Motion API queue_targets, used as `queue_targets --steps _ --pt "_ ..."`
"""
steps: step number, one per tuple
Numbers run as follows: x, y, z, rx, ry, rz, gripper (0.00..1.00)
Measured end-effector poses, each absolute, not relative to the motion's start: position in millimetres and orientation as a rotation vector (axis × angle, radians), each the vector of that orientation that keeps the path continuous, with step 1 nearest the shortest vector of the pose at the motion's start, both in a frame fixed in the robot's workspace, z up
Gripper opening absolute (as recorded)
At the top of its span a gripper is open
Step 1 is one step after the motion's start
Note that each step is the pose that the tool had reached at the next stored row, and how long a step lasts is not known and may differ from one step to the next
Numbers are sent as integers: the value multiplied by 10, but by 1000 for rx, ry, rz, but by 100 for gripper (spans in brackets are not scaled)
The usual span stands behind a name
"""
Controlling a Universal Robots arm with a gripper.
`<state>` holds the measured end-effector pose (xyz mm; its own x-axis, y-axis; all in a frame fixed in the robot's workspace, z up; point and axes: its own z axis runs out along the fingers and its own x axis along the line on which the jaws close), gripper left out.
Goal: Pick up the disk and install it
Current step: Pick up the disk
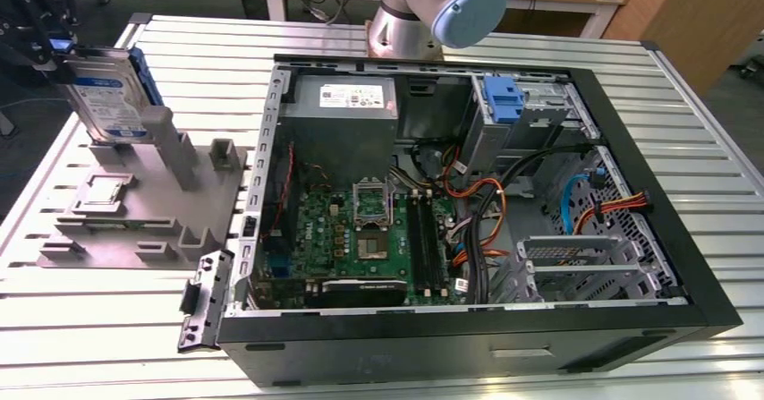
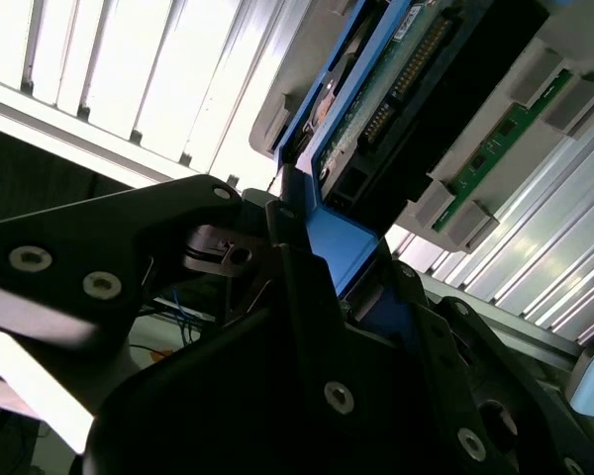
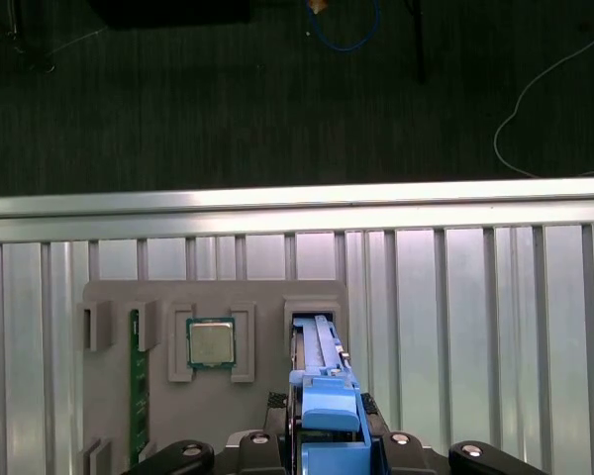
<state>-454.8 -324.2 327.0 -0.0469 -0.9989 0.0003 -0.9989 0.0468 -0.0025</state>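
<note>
At the upper left of the exterior view, the end effector (image 1: pixel 70 55) grips the top edge of the disk (image 1: pixel 106 100). The disk stands upright on its edge at the far end of a grey holder (image 1: pixel 131 212) with its labelled face in view. The holder lies on the slatted metal table (image 1: pixel 681 131), on the exterior view's left of the open computer case (image 1: pixel 478 324).

In the second wrist view, the black fingers (image 2: pixel 295 259) of the end effector (image 2: pixel 346 269) are drawn in narrow against the disk's blue side rail, one on each side of it. The disk's (image 2: pixel 396 89) underside, with its circuit board, runs away from them. In the first wrist view, the blue rail of the disk (image 3: pixel 322 381) sits between the fingertips of the end effector (image 3: pixel 332 440), above a slot in the grey holder (image 3: pixel 257 396). A square processor chip (image 3: pixel 210 343) and a green memory stick (image 3: pixel 136 386) rest in other slots of the holder.

Inside the case are a grey power supply (image 1: pixel 346 96) at the upper middle, a green motherboard (image 1: pixel 358 239) below it, and a bare blue bracket (image 1: pixel 504 100) in the drive bay at the upper right. The arm's base (image 1: pixel 436 6) stands behind the case.
</note>
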Motion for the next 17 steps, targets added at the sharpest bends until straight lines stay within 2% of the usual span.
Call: queue_targets --steps 17 --pt "-4548 -3242 3312 -2168 2272 -3 37"
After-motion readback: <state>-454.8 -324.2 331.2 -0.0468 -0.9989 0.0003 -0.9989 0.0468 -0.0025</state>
